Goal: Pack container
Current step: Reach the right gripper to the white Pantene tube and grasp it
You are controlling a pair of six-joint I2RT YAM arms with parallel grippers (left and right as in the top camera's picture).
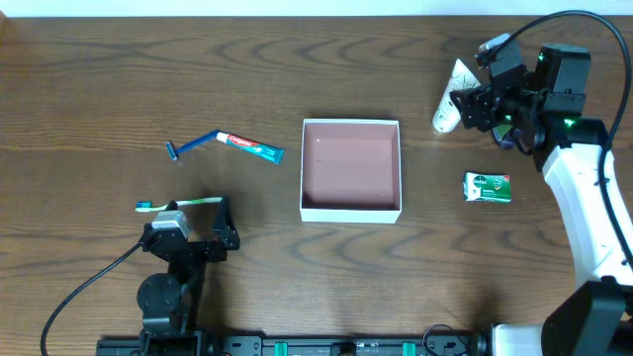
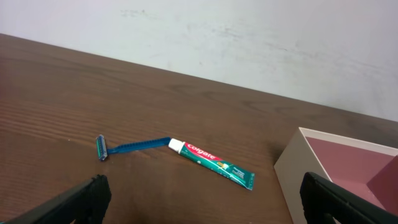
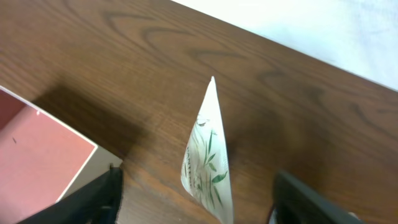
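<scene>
With the left claw (image 1: 188, 222) spread wide at lower left and the container (image 1: 351, 209) empty at centre frame, close the right claw (image 1: 473, 107), spread either side of the white tube (image 1: 445, 111) at upper right, squarely on its flat body, not the crimped tip, before lifting.

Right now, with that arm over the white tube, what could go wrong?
1. The tube tapers to a thin edge and lies between the open fingers of the right end effector. A grip there could catch it off-centre, so it may slip or twist.
2. The container sits close by. A low carry might clip its thin wall and shove it.
</scene>
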